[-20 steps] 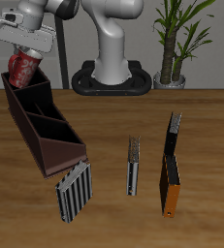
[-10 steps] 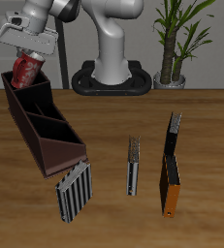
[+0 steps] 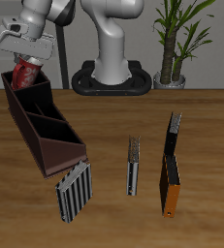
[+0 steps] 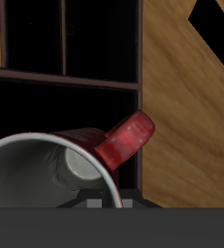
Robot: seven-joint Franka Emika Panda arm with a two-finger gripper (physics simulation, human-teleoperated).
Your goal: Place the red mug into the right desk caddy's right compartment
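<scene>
My gripper point(image 3: 26, 60) is shut on the red mug point(image 3: 26, 72), a speckled red mug with a pale inside and a red loop handle. It holds the mug tilted just above the far end section of the right desk caddy point(image 3: 48, 136), the long dark brown box with maroon sides. In the wrist view the mug point(image 4: 60, 165) fills the foreground, its handle point(image 4: 125, 140) sticking out over the dark compartment point(image 4: 46, 107) beneath it. A cross divider point(image 4: 65, 80) separates that section from the one beyond. The fingertips show at the mug's rim.
A small grey-and-black striped box point(image 3: 74, 191) lies at the caddy's near end. A narrow grey box point(image 3: 134, 165) and an orange-and-black book point(image 3: 171, 170) lie beside it. The robot base point(image 3: 112, 77) and a potted plant point(image 3: 174, 48) stand at the back.
The gripper with the mug has dropped slightly and shifted toward the caddy's far end, so the mug now sits lower against the end section's rim.
</scene>
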